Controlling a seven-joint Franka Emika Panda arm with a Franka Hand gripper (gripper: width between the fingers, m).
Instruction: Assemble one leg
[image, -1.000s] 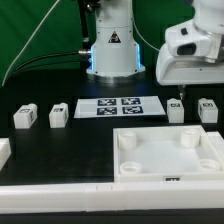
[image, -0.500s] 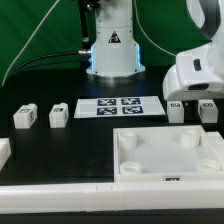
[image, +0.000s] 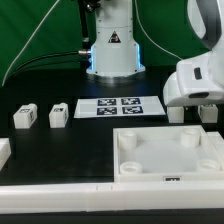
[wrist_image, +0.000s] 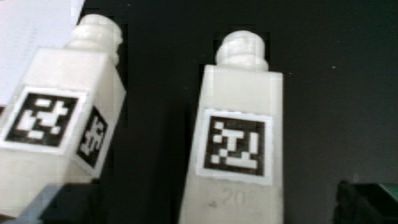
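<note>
Two white legs with tag marks lie at the exterior view's left (image: 24, 117) (image: 58, 115). Two more legs lie at its right (image: 176, 113) (image: 208, 113), partly hidden by my gripper (image: 191, 106), which hangs low right over them. In the wrist view one leg (wrist_image: 240, 140) lies between my dark fingertips (wrist_image: 368, 200), with a gap on each side. The other leg (wrist_image: 63, 110) lies beside it. My gripper (wrist_image: 217, 205) is open and holds nothing.
The large white square panel (image: 205, 160) with corner holes lies in front of the right legs. The marker board (image: 120, 107) lies mid-table. A white block (image: 4, 152) sits at the left edge. The robot base (image: 112, 50) stands behind.
My gripper has come down and a little toward the exterior view's right, from above the right pair of legs to just over them. The legs and the panel have not moved.
</note>
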